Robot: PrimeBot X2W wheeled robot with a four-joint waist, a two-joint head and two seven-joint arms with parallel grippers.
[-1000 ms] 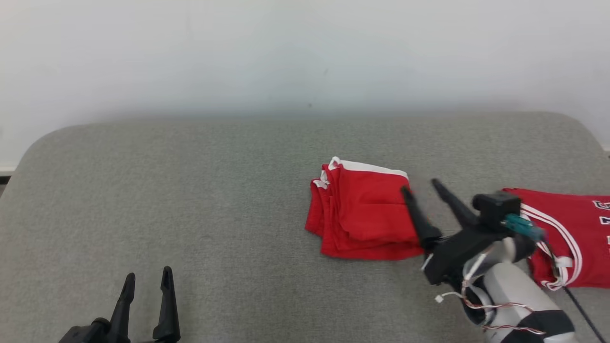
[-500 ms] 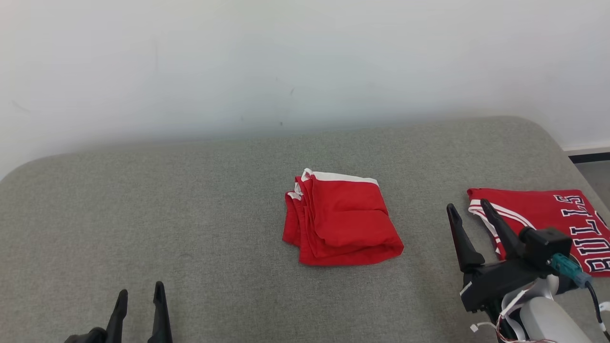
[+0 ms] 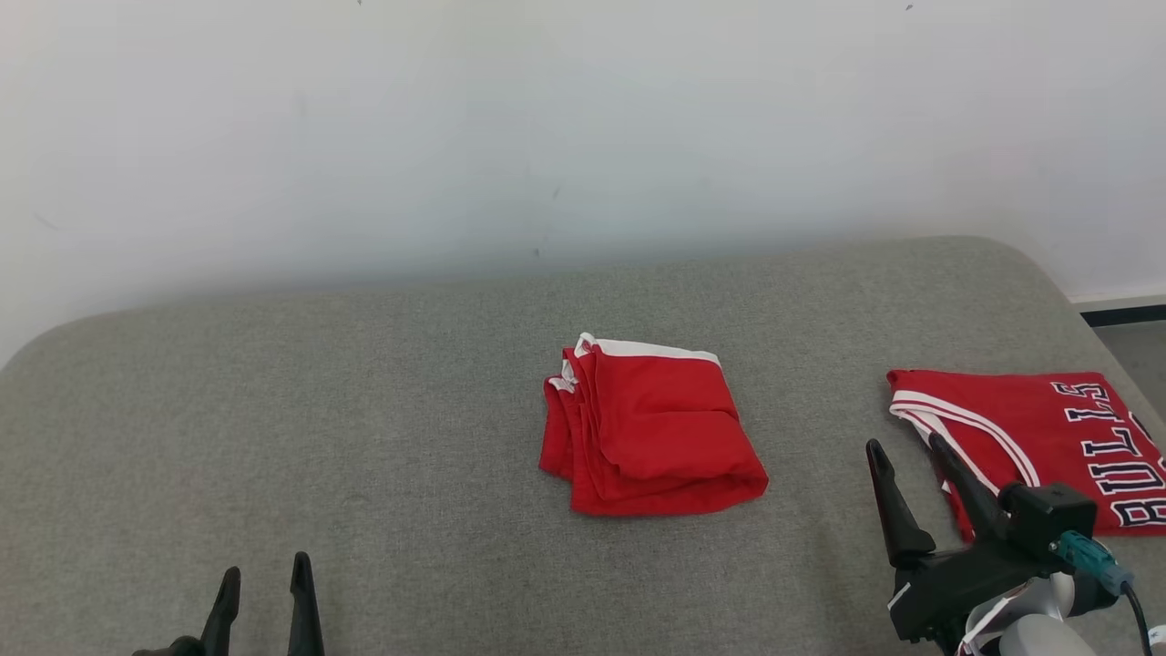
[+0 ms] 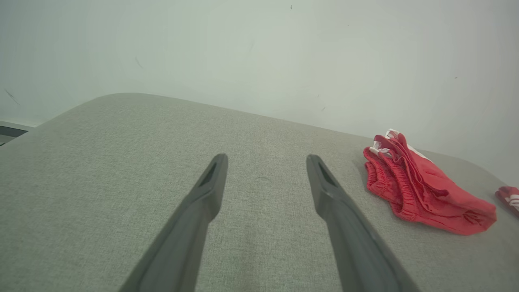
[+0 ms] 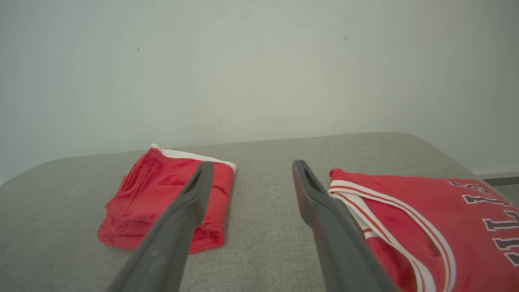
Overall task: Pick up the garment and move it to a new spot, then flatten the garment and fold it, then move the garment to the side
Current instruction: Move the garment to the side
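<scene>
Head view: folded red shorts (image 3: 651, 428) sit mid grey padded surface (image 3: 364, 410), ahead and to the left of the right gripper (image 3: 904, 444), well apart from it. They are far ahead and to the right of the left gripper (image 3: 265, 565).

Both grippers have fingers spread wide with nothing between them, and neither touches cloth. They hang low at the near edge, probably parked clear so they don't snag the stack.

Shorts are a compact stack of several layers. The elastic waistband edges are bunched on the side facing the left gripper, and the white trim is on the far edge. Fold looks done; the stack holds its shape with no grip needed.

Red jersey (image 3: 1029, 437) with white stripes lies flat just right of the right gripper's fingers, likely a set-aside item.

Right wrist view: shorts ahead-left of the fingers, jersey ahead-right, bare padding between.

Judgement: only the move aside is left, if anything. I can't tell whether this spot counts as the side.
</scene>
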